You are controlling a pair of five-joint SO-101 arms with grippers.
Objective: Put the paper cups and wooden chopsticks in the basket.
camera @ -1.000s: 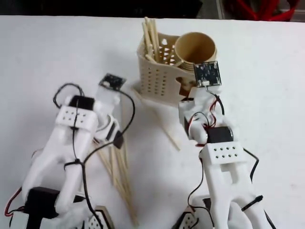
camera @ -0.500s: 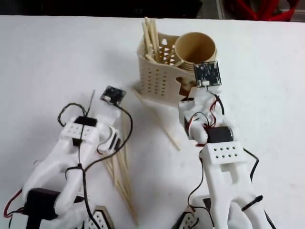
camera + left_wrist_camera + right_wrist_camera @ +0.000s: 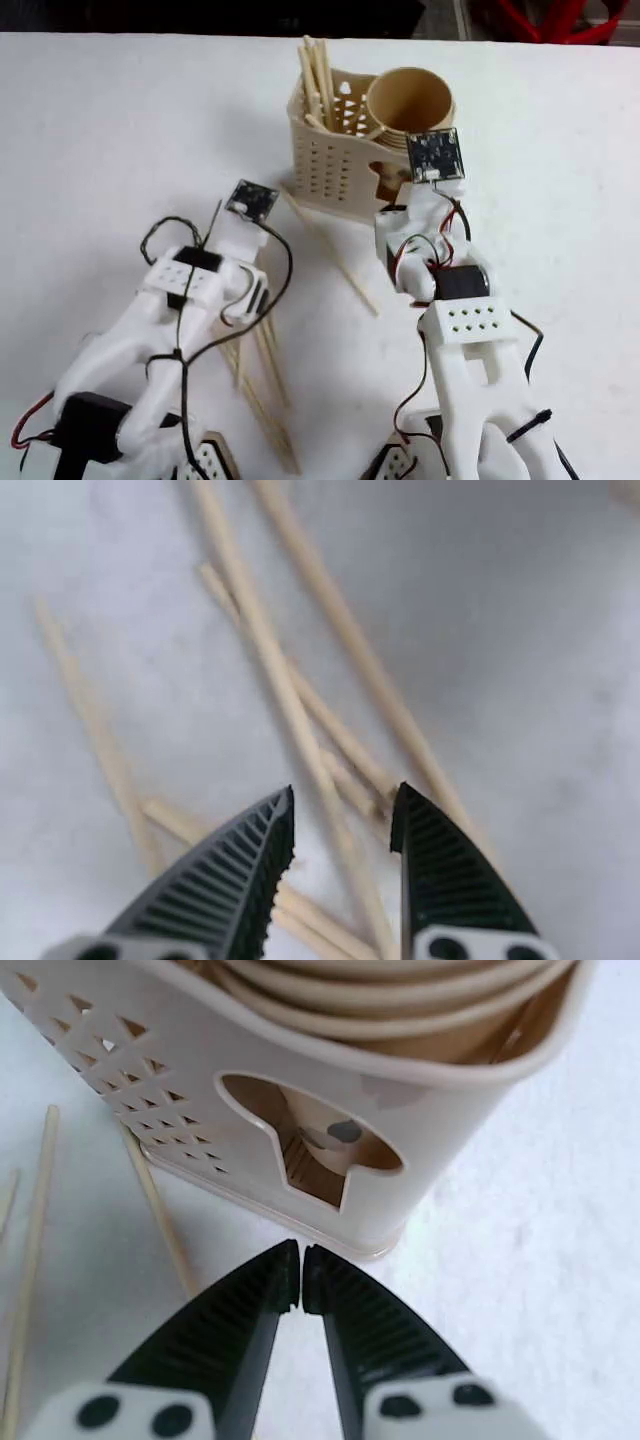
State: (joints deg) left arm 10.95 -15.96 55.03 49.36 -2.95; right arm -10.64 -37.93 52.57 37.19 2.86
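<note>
A cream perforated basket stands at the back middle of the table, with stacked paper cups and several wooden chopsticks upright inside. More loose chopsticks lie in a pile under the left arm. My left gripper hangs open just above that pile, and one chopstick runs between its jaws. My right gripper is shut on nothing, its tips close to the basket's base. The cups' rims show above the basket wall.
A single chopstick lies slanted on the table between the two arms, from the basket's front corner toward the right arm. It appears beside the basket as a chopstick in the right wrist view. White tabletop stretches left and right.
The left arm has drawn back toward the near edge and a little right, bringing its gripper over the chopstick pile. The right arm has kept still.
</note>
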